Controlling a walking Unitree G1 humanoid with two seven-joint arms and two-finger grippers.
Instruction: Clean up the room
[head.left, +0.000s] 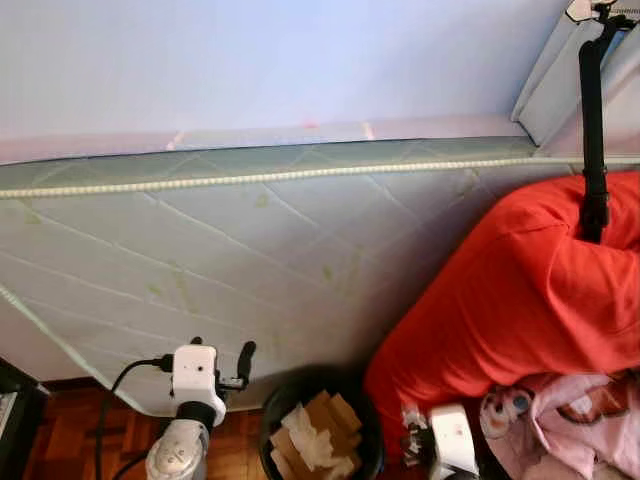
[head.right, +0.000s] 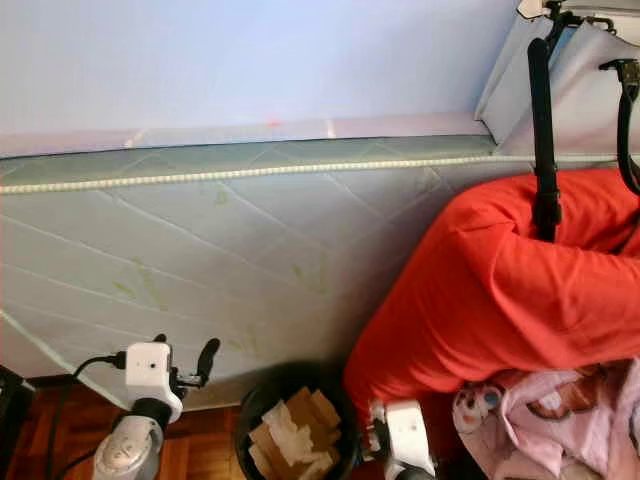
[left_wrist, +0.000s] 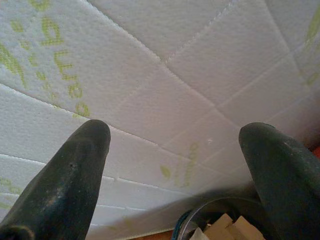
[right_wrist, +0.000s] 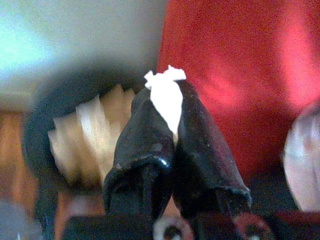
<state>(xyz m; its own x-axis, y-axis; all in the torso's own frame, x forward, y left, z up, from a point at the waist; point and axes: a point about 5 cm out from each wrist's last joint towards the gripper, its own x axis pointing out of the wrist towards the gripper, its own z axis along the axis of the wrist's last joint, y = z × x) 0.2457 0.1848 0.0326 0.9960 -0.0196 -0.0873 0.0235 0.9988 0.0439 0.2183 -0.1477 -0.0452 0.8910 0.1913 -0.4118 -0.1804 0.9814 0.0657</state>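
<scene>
A black waste bin (head.left: 274, 404) stands on the floor against the mattress, holding cardboard pieces and crumpled white tissue (head.left: 305, 430). In the right wrist view my right gripper (right_wrist: 167, 100) is shut on a small scrap of white tissue (right_wrist: 166, 92), just beside and above the bin (right_wrist: 37, 135), with red cloth behind it. The right wrist (head.left: 450, 440) sits low between the bin and the red bedding. My left gripper (head.left: 222, 352) is open and holds nothing, raised to the left of the bin and facing the mattress (left_wrist: 165, 90).
A quilted white-green mattress (head.left: 250, 250) leans on its side against the wall. A big red duvet (head.left: 520, 290) bulges at the right, with pink patterned cloth (head.left: 585, 420) below it. A black strap (head.left: 592, 130) hangs over the duvet. Wooden floor (head.left: 70, 430) shows at the bottom left.
</scene>
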